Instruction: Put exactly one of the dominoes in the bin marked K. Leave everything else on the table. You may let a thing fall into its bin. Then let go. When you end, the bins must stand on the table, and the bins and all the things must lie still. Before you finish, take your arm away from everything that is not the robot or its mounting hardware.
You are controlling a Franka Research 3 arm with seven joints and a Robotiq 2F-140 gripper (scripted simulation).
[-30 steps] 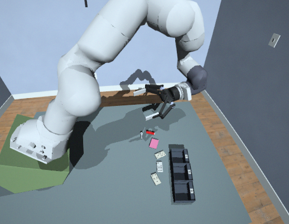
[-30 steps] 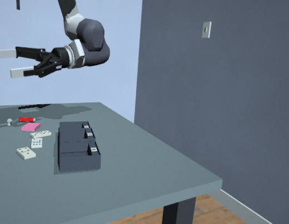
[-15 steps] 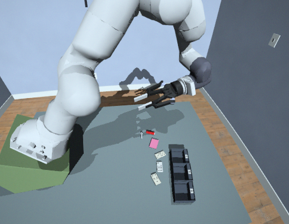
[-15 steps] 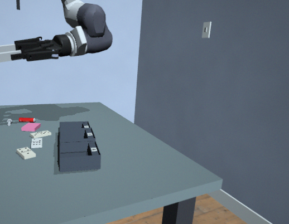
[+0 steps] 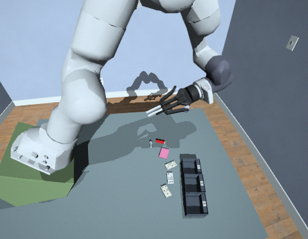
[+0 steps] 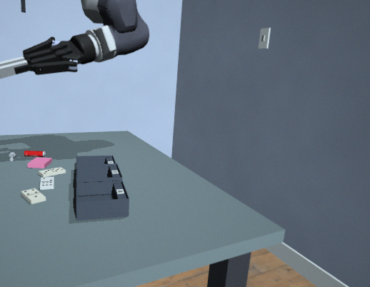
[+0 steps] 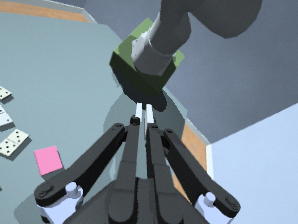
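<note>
Two fingers [image 5: 152,112] were pressed together on nothing, the gripper [image 6: 2,68] held high and roughly level, well above the table [image 6: 193,200]. Three dominoes [image 5: 170,164] [image 5: 170,178] [image 5: 166,191] lay in a loose column just beside the row of bins [image 5: 193,187]; bin labels too small to read, so K could not be identified. A pink block [image 5: 164,153], red cylinder [image 5: 160,141] and small bolt [image 5: 150,144] sat further back. Judged step: approach. Best done by spreading the fingers, turning the wrist downward, centring over one domino only, and straddling its narrow width well apart from its neighbours.
</note>
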